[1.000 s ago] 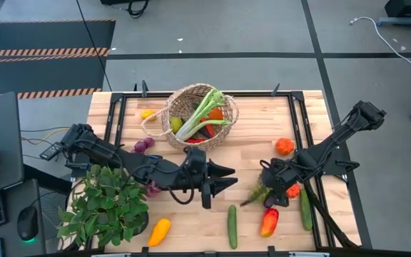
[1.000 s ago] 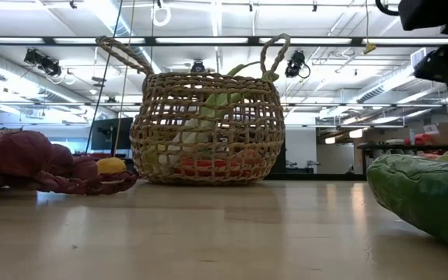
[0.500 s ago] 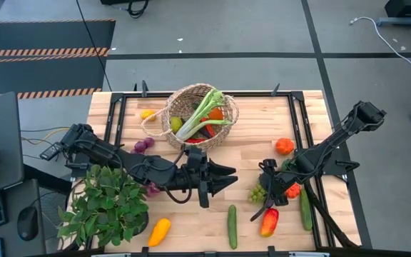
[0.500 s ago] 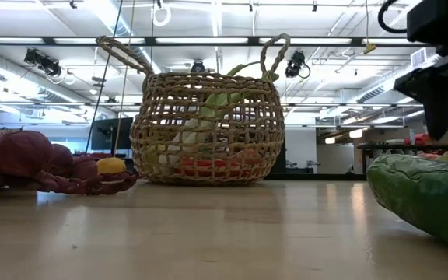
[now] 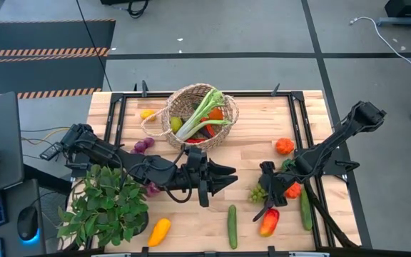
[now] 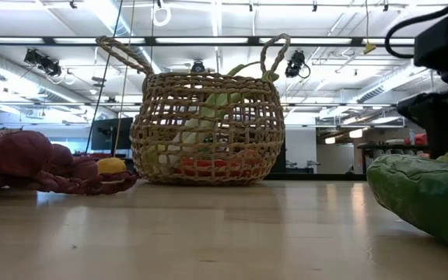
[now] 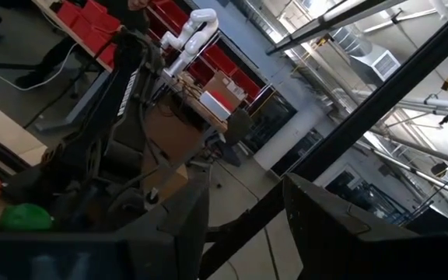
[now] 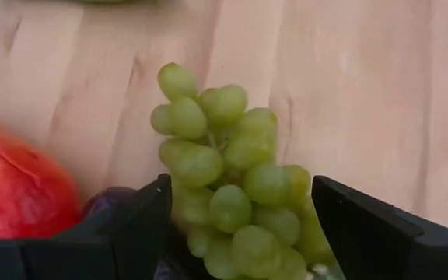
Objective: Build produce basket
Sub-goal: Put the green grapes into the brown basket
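One bunch of green grapes (image 8: 232, 194) lies on the tabletop (image 5: 255, 160), between the two dark fingers (image 8: 142, 222) of the right gripper (image 5: 262, 196); the jaws stand apart around it, not clenched. A red pepper (image 8: 18, 187) lies just beside. The basket (image 5: 198, 114) stands at the far side with a leek (image 5: 202, 111) inside. The left gripper (image 5: 223, 178) hovers near the middle, jaws partly apart, grasping nothing. A cucumber (image 5: 232, 226) lies near the front edge.
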